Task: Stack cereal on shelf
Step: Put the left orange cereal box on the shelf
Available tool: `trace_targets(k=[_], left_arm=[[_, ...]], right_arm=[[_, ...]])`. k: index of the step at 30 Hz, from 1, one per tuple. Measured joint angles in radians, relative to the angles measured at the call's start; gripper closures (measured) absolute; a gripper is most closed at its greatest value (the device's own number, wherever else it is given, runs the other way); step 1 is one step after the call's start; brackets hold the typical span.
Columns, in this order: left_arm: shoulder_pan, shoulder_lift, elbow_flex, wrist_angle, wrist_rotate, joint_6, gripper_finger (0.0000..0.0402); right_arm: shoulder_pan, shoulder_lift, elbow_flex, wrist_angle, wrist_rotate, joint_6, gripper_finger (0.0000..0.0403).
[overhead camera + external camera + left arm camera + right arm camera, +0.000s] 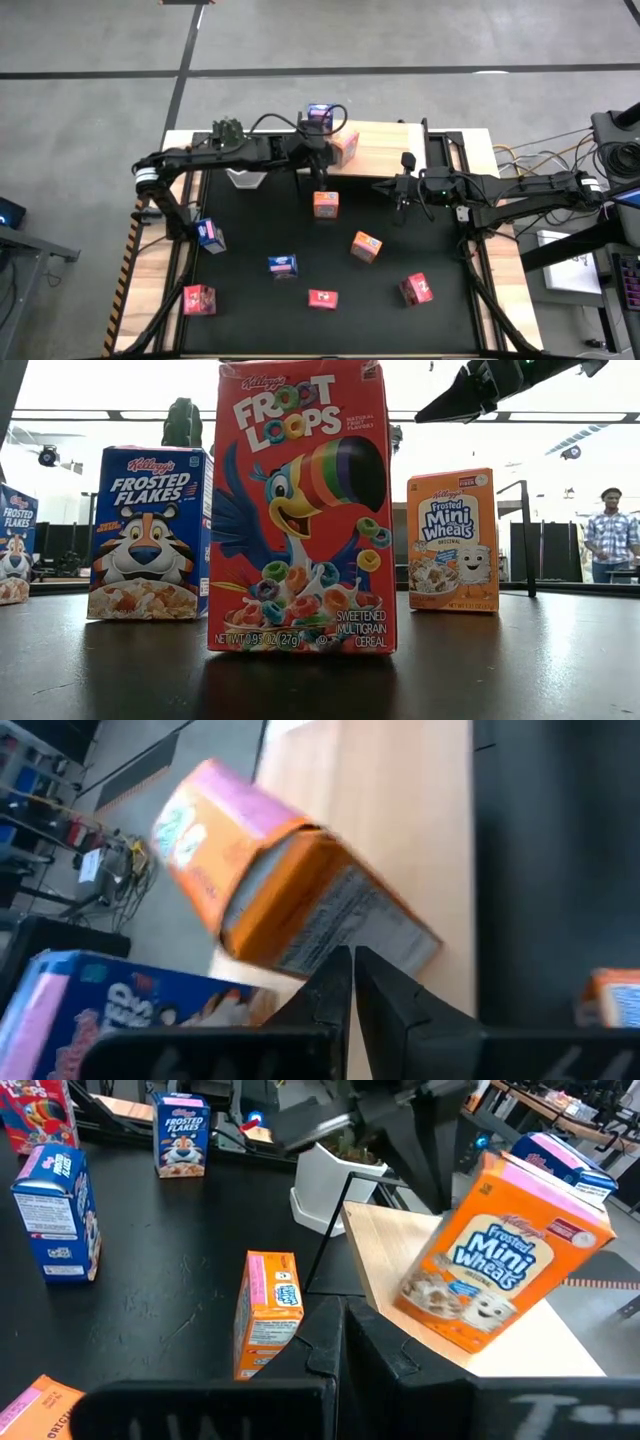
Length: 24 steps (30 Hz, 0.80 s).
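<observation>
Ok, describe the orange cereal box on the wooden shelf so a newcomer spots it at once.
Look to the far edge of the black table mat, where the light wooden shelf board lies. Near its left end, beside a blue cardboard cereal box, is the orange cardboard Frosted Mini-Wheats box. It is the only orange box on the wood, and it sits tilted; the other orange ones are on the mat.

Both arms are dark, jointed assemblies with white bands near the shoulder ends. A black cable loops above the left arm (240, 150). The right arm (500, 190) carries small white labels. Each hand ends in dark, wedge-shaped fingers (325, 995).
</observation>
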Motion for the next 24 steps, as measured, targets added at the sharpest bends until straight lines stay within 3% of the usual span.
trace_targets(k=[5, 14, 24], left_arm=[[-0.005, -0.002, 0.0, -0.019, -0.114, -0.007, 0.0401], [-0.084, -0.084, -0.024, -0.106, -0.114, -0.091, 0.0401], [-0.23, -0.312, -0.306, 0.124, -0.087, -0.178, 0.0402]], right_arm=[[0.0, 0.0, 0.0, 0.0, 0.0, 0.017, 0.0394], [-0.003, 0.085, 0.0, 0.122, 0.001, 0.006, 0.0394], [-0.089, 0.237, 0.123, 0.196, 0.002, -0.029, 0.0394]])
